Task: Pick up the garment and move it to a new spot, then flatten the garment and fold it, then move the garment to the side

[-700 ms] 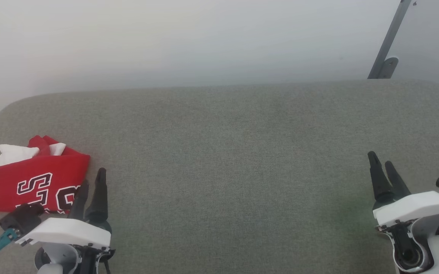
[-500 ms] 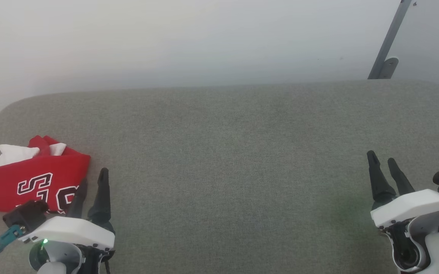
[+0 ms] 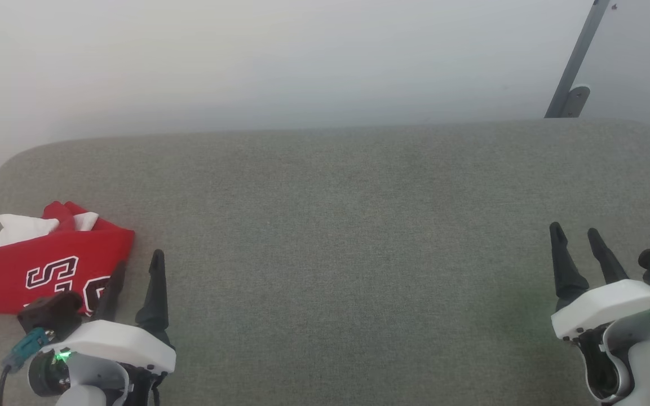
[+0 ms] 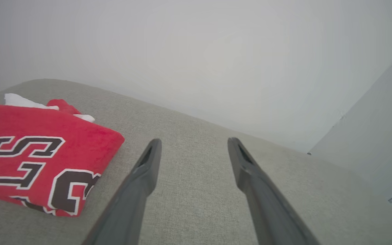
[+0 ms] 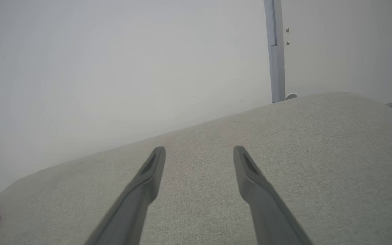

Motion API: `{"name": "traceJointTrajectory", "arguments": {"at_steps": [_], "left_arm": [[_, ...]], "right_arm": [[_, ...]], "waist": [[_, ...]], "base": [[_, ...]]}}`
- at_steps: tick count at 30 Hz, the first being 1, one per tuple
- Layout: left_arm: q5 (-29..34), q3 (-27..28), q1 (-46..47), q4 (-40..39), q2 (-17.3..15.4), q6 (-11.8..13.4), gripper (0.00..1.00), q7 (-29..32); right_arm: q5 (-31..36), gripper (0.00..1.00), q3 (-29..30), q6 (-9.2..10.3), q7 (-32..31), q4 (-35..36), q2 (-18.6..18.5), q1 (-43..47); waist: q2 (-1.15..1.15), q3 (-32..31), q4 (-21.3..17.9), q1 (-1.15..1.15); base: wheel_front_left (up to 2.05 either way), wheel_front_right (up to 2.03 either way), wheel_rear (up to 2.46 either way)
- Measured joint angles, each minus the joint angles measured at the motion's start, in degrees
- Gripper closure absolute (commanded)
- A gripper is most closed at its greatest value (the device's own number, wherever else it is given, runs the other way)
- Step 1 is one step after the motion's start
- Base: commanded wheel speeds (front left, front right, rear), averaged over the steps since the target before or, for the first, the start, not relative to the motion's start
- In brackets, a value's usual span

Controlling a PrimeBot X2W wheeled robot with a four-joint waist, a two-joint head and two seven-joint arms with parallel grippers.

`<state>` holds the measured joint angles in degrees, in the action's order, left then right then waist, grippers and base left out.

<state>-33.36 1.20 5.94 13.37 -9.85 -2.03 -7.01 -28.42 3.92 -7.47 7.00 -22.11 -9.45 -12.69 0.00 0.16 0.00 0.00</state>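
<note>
Both pincers stood with fingers apart and empty: my left pincer (image 3: pixel 138 260) just beside the garment (image 3: pixel 48 265), my right pincer (image 3: pixel 574 229) well apart from it. The garment lay folded at the bench's (image 3: pixel 330 225) left end. I judged the set-aside step done; next called only for backing away without snagging cloth.

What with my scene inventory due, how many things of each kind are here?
garment: 1
grippers: 2 (left gripper, right gripper, both open)
grey cushion: 1
metal post: 1
Total: 5
</note>
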Motion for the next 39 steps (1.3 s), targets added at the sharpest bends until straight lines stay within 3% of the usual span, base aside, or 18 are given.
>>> {"name": "traceJointTrajectory", "arguments": {"at_steps": [21, 39], "left_arm": [[10.9, -0.9, 0.0, 0.7, -1.6, 0.5, 0.0, -3.2], [19.0, -0.3, 0.0, 1.7, -1.5, -1.3, 0.0, -5.3]], "right_arm": [[12.0, 0.0, 0.7, 0.0, 3.1, -0.8, -0.2, -1.4], [18.1, 0.0, 3.0, -0.01, 5.3, -1.1, -0.8, -1.7]], "waist": [[0.0, 0.0, -0.1, 0.0], [0.0, 0.0, -0.2, 0.0]], "base": [[0.0, 0.0, 0.0], [0.0, 0.0, 0.0]]}}
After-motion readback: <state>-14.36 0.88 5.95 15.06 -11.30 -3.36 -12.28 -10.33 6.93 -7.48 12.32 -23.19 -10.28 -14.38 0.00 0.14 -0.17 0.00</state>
